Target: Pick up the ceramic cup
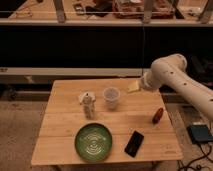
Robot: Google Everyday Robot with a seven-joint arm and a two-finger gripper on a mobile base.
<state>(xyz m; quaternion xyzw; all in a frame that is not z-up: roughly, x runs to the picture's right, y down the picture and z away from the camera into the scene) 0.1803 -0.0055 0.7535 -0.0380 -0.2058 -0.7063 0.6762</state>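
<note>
The ceramic cup (111, 97) is a small pale handleless cup standing upright near the middle back of the wooden table (60, 137). My gripper (134, 86) hangs above the table's back right part, just right of the cup and apart from it, at the end of the white arm (167, 75) that comes in from the right.
A slim white bottle-like container (88, 104) stands left of the cup. A green plate (93, 142) lies at the front, a black phone (134, 143) to its right, a small reddish-brown object (157, 115) near the right edge. A blue box (201, 133) sits on the floor.
</note>
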